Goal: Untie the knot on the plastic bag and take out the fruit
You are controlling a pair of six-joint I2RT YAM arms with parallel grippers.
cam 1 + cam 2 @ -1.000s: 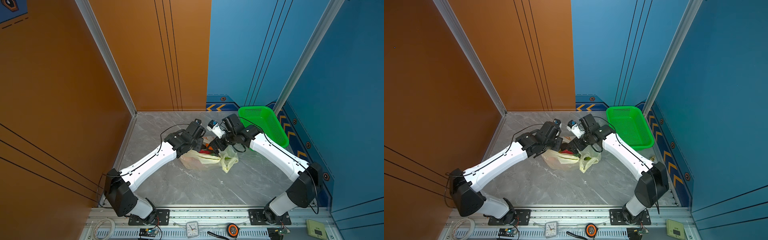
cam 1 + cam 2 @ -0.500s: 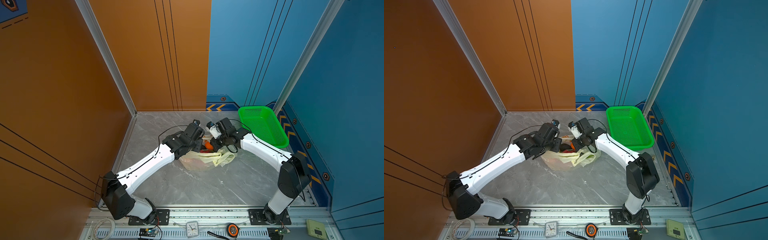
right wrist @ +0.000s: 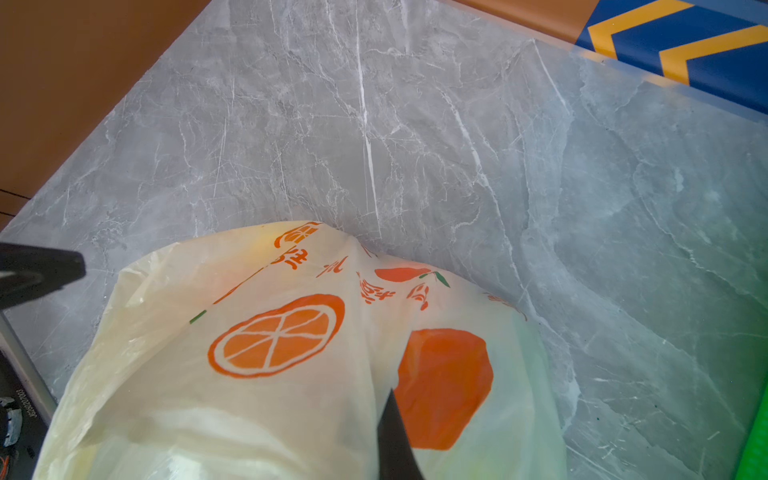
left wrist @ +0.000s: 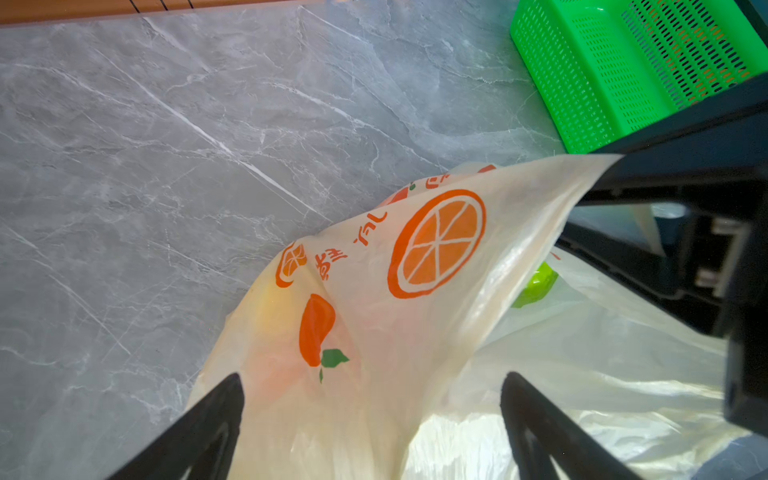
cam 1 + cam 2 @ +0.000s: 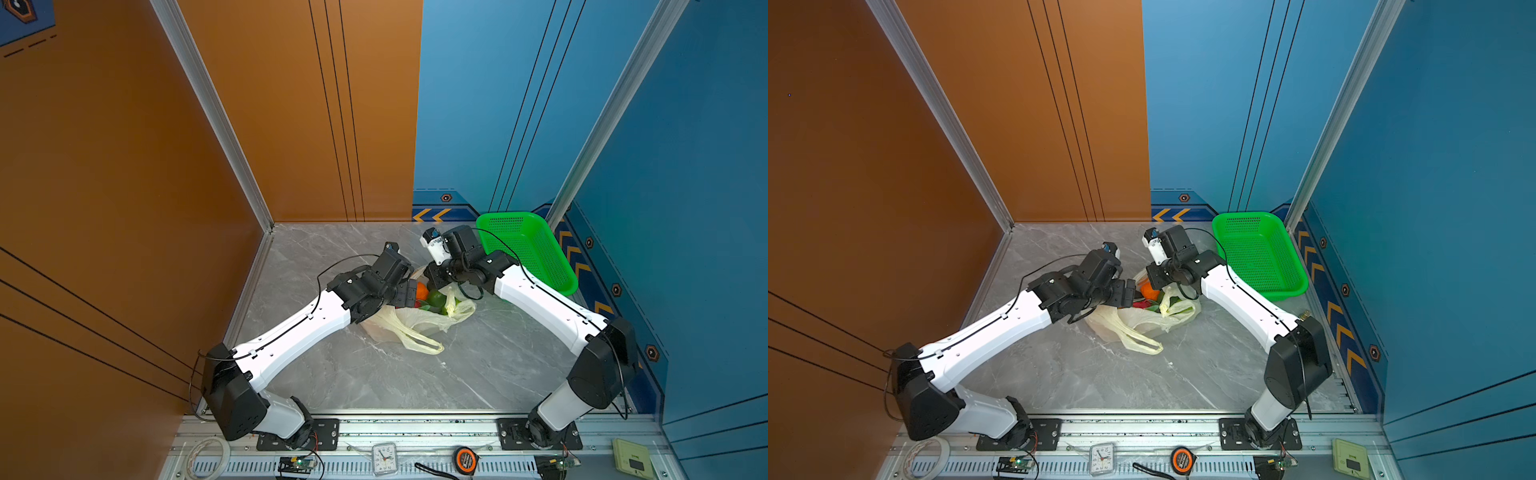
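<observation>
The cream-yellow plastic bag point(image 5: 399, 326) point(image 5: 1121, 322) lies on the grey floor with its mouth toward the back. An orange point(image 5: 422, 291) and a green fruit point(image 5: 436, 297) show in the mouth in a top view. The knot does not show; one loop handle point(image 5: 417, 343) lies loose in front. My left gripper point(image 5: 413, 293) point(image 4: 374, 386) is open, its fingers straddling a printed fold of the bag point(image 4: 415, 291). My right gripper point(image 5: 434, 278) point(image 3: 390, 411) is shut on the bag's thin rim point(image 3: 270, 332). A green fruit point(image 4: 536, 284) glows through the plastic.
A green perforated basket point(image 5: 528, 249) point(image 5: 1258, 253) point(image 4: 623, 62) stands at the back right against the blue wall. Orange and blue walls close the floor on three sides. A clock point(image 5: 384, 457) and a tape measure point(image 5: 464, 459) lie on the front rail.
My left gripper has opened and let go of the bag. My right gripper has shut on the bag's rim, and a loop handle has dropped to the floor in front.
</observation>
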